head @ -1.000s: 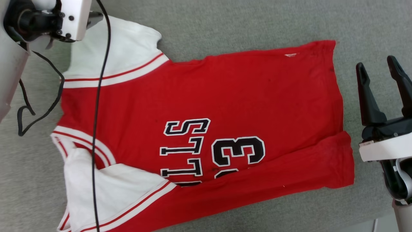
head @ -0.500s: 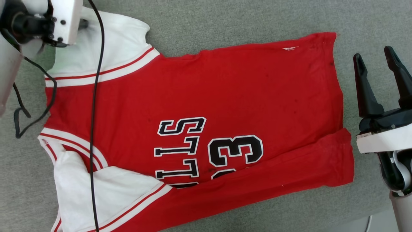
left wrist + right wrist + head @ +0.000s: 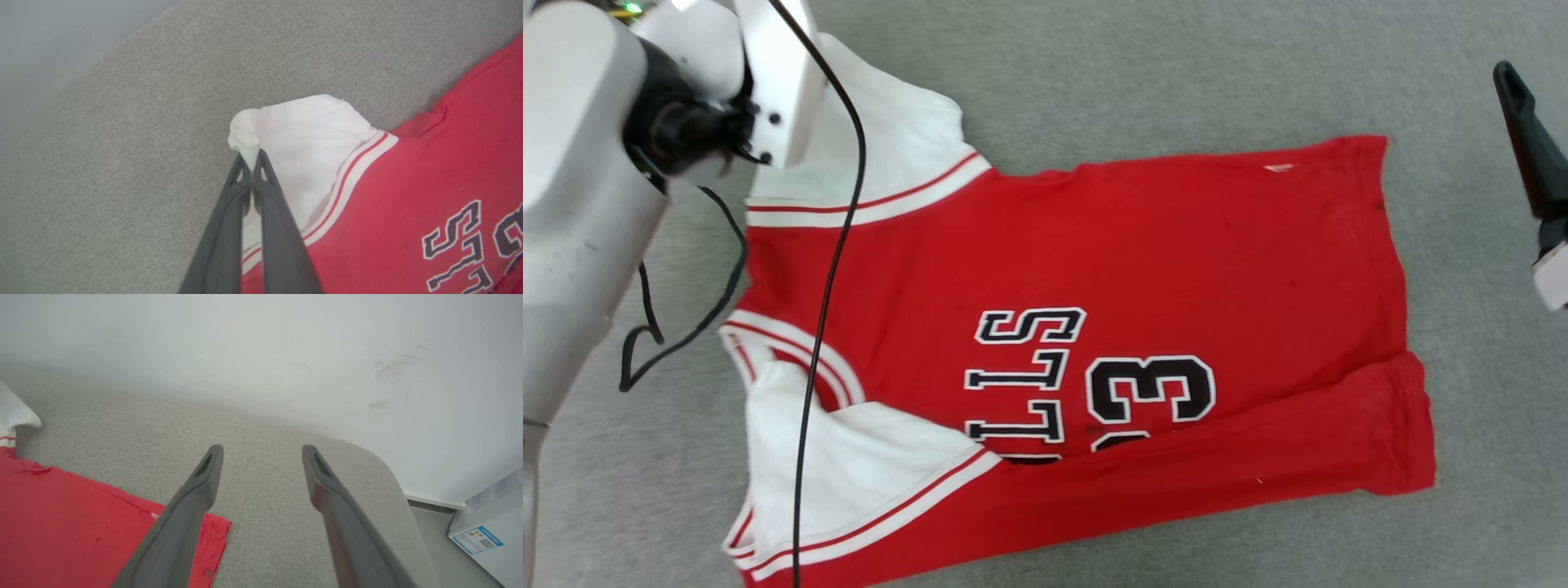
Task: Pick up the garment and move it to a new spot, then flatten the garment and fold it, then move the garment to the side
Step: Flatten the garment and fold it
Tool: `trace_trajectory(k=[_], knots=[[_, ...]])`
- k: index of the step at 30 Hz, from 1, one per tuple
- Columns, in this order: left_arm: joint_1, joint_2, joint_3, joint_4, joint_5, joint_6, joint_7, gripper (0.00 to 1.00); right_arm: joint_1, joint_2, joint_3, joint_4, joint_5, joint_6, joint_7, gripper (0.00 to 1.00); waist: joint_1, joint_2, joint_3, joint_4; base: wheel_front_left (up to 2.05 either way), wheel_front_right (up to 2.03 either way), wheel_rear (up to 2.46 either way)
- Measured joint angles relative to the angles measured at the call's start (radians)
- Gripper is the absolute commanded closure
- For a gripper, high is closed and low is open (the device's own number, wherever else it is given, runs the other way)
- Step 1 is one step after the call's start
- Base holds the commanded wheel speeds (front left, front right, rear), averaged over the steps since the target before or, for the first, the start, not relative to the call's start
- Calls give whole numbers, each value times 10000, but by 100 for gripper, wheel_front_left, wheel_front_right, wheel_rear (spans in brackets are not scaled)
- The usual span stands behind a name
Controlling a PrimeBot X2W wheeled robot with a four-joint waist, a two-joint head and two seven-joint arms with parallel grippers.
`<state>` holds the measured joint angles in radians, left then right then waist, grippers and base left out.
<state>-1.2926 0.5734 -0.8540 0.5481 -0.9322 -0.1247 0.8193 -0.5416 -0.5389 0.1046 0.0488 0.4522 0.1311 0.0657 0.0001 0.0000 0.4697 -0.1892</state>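
The garment (image 3: 1143,261), a red jersey with black white-edged lettering, lies spread on the grey surface with its lower side folded over. Its far white sleeve (image 3: 890,139) sits at the upper left, partly under my left arm's wrist housing (image 3: 768,82). In the left wrist view my left gripper (image 3: 250,157) is shut on the bunched tip of that white sleeve (image 3: 310,134). My right gripper (image 3: 263,451) stands open over bare surface beyond the garment's hem corner (image 3: 122,526), holding nothing. One of its fingers (image 3: 1525,139) shows at the right edge of the head view.
A black cable (image 3: 829,245) hangs from my left arm across the garment. The grey fabric surface (image 3: 1176,65) ends at a rounded edge (image 3: 392,473) by a white wall (image 3: 265,355). A white box with a blue label (image 3: 486,543) stands past that edge.
My left gripper has closed on the tip of the white sleeve. The head camera has shifted, so the whole picture moved and the right gripper now sits at the frame's right edge.
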Motion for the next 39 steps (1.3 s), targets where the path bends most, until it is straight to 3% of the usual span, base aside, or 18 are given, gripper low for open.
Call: trace_trajectory(k=[6, 12, 16, 31, 32, 33, 39], knots=[[348, 4, -247, -988, -132, -33, -546, 100, -1005, -1379, 1271, 608, 1204, 0, 2621, 0, -1, 0, -394, 593, 0, 0, 0], [650, 128, -435, -1814, -213, -35, -1053, 100, -1732, -2203, 2734, 1413, 2385, 0, 5331, 0, -1, 0, -516, 1106, 0, 0, 0], [700, 119, -529, -2182, -211, -42, -1287, 100, -2139, -2665, 3467, 1868, 2824, 0, 6562, 0, -1, 0, -400, 1404, 0, 0, 0], [327, -127, -817, -2412, -219, -42, -1741, 100, -3145, -2439, 4869, 3561, 3666, -29, 6932, 0, -1, 0, 543, 2118, 0, 0, 0], [327, -127, -840, -2382, -230, -42, -1776, 100, -3163, -2495, 4949, 3597, 3745, -35, 6930, 79, -1, 0, 561, 2126, 0, 0, 0], [324, -113, -855, -2349, -238, -42, -1812, 100, -3196, -2527, 5035, 3611, 3781, -35, 6872, 100, -1, 0, 566, 2119, 0, 0, 0], [327, -13, -986, -2077, -449, -42, -2136, 100, -3259, -2389, 5242, 4088, 3856, 4, 5545, 100, -1, 0, 316, 2004, 0, 0, 0]])
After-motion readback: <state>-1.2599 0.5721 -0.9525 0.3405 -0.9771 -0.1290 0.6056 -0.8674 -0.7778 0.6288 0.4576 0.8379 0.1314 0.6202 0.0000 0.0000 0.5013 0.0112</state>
